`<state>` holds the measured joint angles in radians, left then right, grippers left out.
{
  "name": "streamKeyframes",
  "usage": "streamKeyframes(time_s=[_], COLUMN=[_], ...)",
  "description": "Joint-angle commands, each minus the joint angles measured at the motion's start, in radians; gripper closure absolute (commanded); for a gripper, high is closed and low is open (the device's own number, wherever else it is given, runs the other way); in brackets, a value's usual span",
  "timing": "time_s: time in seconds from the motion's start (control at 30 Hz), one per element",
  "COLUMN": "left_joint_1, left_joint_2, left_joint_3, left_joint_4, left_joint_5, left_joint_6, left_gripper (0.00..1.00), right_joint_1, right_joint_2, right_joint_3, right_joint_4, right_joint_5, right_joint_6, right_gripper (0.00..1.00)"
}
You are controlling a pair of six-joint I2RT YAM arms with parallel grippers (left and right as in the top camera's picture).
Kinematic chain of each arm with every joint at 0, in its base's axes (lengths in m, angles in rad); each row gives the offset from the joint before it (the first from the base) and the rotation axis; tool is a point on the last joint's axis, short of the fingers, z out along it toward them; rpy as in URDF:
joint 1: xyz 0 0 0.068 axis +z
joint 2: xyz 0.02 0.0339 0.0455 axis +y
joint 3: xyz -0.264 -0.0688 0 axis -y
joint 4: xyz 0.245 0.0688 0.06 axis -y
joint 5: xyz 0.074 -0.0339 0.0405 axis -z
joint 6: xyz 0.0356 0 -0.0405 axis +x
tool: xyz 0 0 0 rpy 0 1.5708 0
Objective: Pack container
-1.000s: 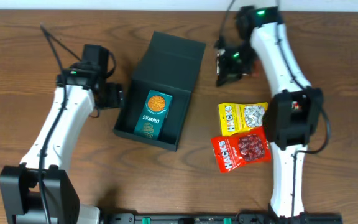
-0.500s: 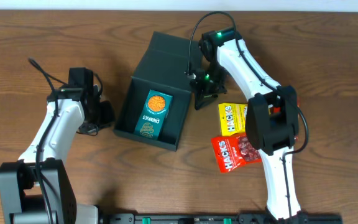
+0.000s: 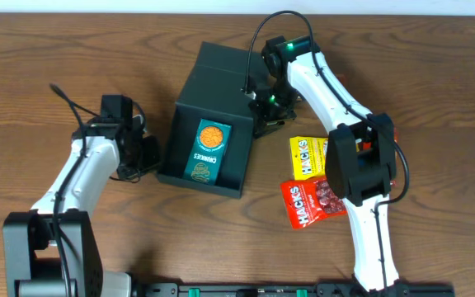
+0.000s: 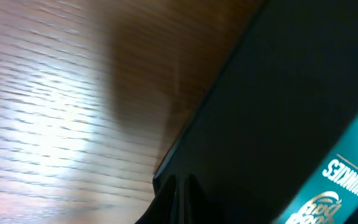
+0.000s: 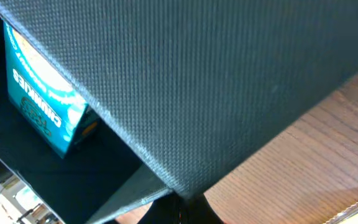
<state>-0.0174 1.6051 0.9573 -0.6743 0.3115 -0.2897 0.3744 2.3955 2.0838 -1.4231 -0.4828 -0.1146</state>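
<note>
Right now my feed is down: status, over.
Left end effector, right end effector shut, flanking container. Chunkies box inside. Yellow Hacks packet, red Hacks packet outside.

The left arm [image 3: 77, 173] and the right arm [image 3: 328, 78] are formed of white, rounded link shells joined by black joint housings [image 3: 361, 165]. Thin black cables [image 3: 258, 37] are looped loosely off the wrists. Green indicator lights [image 3: 290, 44] are lit on the right arm. The left pincer [image 3: 153, 155] and the right pincer [image 3: 260, 126] are finished in black.
</note>
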Motion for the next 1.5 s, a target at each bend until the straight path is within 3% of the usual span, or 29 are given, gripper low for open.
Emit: streamKeyframes(time_s=[0.0, 0.4, 0.6, 0.9, 0.93, 1.0, 1.03, 1.07, 1.1, 1.2, 1.33, 1.43, 1.47], left_joint_1=[-0.034, -0.063, -0.057, -0.042, -0.042, -0.041, -0.041, -0.041, -0.041, -0.041, -0.041, -0.041, -0.041], left_joint_2=[-0.010, -0.010, -0.010, -0.012, -0.012, -0.012, -0.012, -0.012, -0.012, -0.012, -0.012, -0.012, -0.012], left_joint_3=[-0.006, -0.006, -0.005, 0.114, 0.131, 0.156, 0.167, 0.174, 0.178, 0.179, 0.179, 0.179, 0.179], left_joint_4=[0.003, 0.006, 0.008, -0.011, -0.013, -0.013, -0.013, -0.012, -0.012, -0.016, -0.041, -0.067, -0.071], left_joint_5=[0.029, 0.028, -0.075, -0.087, -0.086, -0.086, -0.086, -0.086, -0.086, -0.082, -0.082, -0.082, -0.082], left_joint_6=[-0.020, -0.029, -0.029, -0.029, -0.029, -0.029, -0.029, -0.029, -0.029, -0.029, -0.029, -0.029, -0.029], left_gripper=[0.94, 0.94, 0.94, 0.94, 0.85, 0.45, 0.33, 0.28, 0.23, 0.14, 0.07, 0.05, 0.05], right_joint_1=[0.009, 0.010, 0.003, -0.085, -0.096, -0.118, -0.129, -0.139, -0.147, -0.168, -0.179, -0.184, -0.185], right_joint_2=[-0.019, -0.019, -0.022, -0.065, -0.066, -0.066, -0.065, -0.065, -0.065, -0.065, -0.065, -0.065, -0.065], right_joint_3=[-0.005, -0.005, 0.004, 0.179, 0.193, 0.196, 0.196, 0.196, 0.196, 0.196, 0.196, 0.196, 0.196], right_joint_4=[0.021, 0.056, 0.037, 0.008, 0.020, 0.062, 0.088, 0.115, 0.138, 0.229, 0.275, 0.287, 0.298], right_joint_5=[-0.027, -0.016, 0.054, 0.212, 0.249, 0.320, 0.365, 0.404, 0.438, 0.554, 0.558, 0.603, 0.620], right_joint_6=[-0.014, -0.014, -0.014, 0.032, 0.040, 0.038, 0.028, -0.008, -0.050, -0.248, -0.559, -0.680, -0.680], right_gripper=[0.98, 0.98, 0.98, 0.98, 0.88, 0.51, 0.28, 0.06, 0.01, 0.01, 0.01, 0.13, 0.01])
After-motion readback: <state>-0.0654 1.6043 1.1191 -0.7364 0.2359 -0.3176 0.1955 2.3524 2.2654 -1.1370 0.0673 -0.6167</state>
